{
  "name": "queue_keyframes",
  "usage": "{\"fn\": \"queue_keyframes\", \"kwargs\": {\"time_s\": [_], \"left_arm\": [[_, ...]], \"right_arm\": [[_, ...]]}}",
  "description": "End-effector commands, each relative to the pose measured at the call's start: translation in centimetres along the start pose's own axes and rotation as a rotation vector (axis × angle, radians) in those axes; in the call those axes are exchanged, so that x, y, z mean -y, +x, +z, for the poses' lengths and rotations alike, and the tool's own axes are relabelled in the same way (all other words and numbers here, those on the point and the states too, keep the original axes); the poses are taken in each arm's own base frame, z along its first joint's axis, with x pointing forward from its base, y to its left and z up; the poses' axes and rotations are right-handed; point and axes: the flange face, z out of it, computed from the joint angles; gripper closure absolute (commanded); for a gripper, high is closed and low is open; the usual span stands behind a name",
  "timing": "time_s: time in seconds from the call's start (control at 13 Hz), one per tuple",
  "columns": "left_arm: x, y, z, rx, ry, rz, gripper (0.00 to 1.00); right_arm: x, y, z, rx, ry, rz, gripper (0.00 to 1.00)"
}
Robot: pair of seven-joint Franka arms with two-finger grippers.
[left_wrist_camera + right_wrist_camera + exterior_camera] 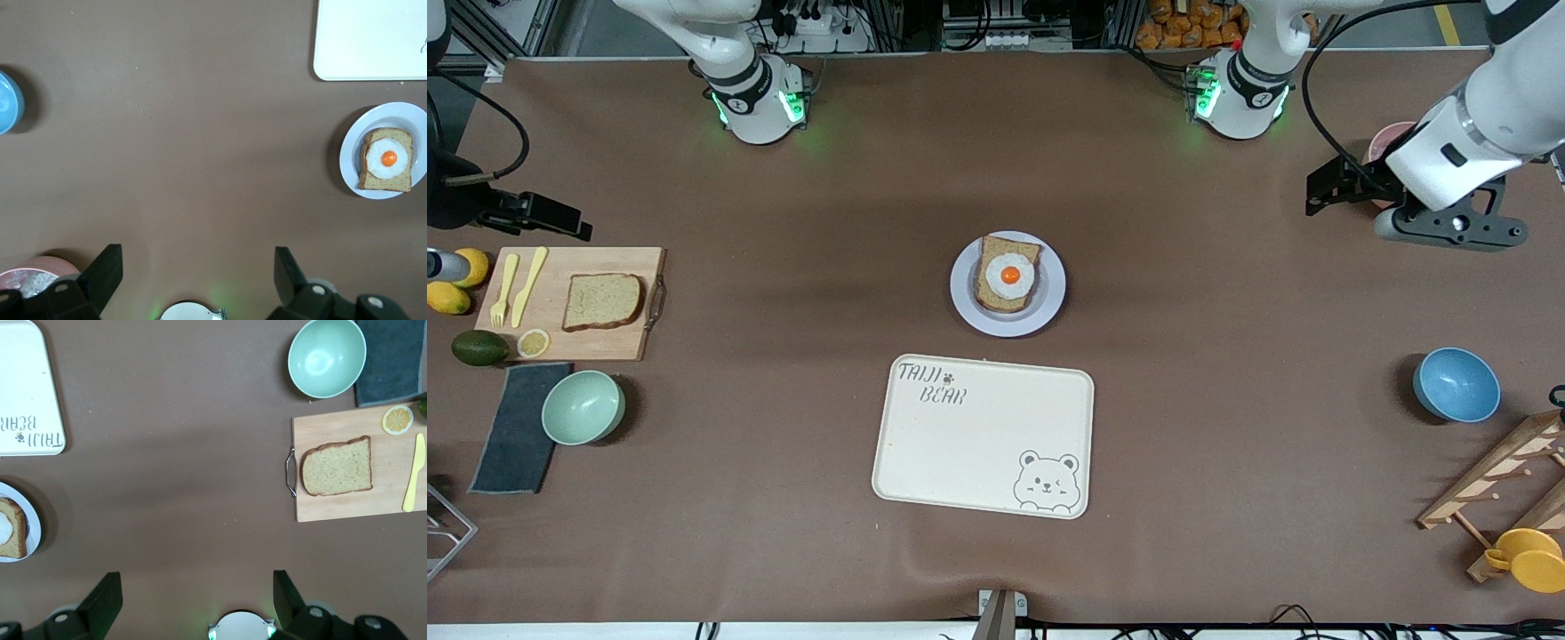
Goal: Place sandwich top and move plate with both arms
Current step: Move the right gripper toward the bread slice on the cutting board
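The sandwich top [603, 300], a plain brown bread slice, lies on a wooden cutting board [560, 342] at the right arm's end of the table; it also shows in the right wrist view [337, 467]. The pale plate [1049, 298] sits mid-table and bears a bread slice with a fried egg [1008, 274]; the plate also shows in the left wrist view [350, 157] and the right wrist view [33, 527]. My right gripper [569, 222] [198, 587] is open and empty, over the table beside the board. My left gripper [1320, 191] [198, 267] is open and empty, over the left arm's end.
A cream bear-print tray [983, 436] lies nearer the camera than the plate. A mint bowl [583, 406] and dark cloth [516, 427] lie beside the board, which also holds a yellow fork and knife. A blue bowl [1456, 384], a wooden rack [1507, 471] and a pink container [1387, 138] stand at the left arm's end.
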Motion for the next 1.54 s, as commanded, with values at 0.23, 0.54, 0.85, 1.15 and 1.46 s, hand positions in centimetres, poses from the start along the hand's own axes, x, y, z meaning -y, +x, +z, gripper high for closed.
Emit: {"fn": "queue_keyframes", "kwargs": {"time_s": [0.23, 0.54, 0.85, 1.15, 1.46], "left_arm": [[-0.4, -0.6, 1.0, -0.004, -0.015, -0.015, 0.0], [-0.5, -0.9, 0.7, -0.011, -0.014, -0.013, 0.0], [-0.5, -0.8, 0.7, -0.013, -0.014, -0.013, 0.0], [-0.4, -0.9, 0.5, -0.016, -0.014, -0.015, 0.0], [-0.4, -1.0, 0.3, -0.022, -0.014, -0.014, 0.0]], "right_arm": [[-5.6, 2.7, 3.8, 0.062, 0.009, 0.08, 0.0], [-10.0, 3.9, 7.6, 0.071, 0.025, 0.13, 0.0], [-15.5, 5.5, 12.6, 0.089, 0.068, 0.095, 0.0], [-19.2, 6.5, 16.2, 0.09, 0.095, 0.099, 0.0], [-23.8, 7.7, 21.4, 0.095, 0.191, 0.019, 0.0]]}}
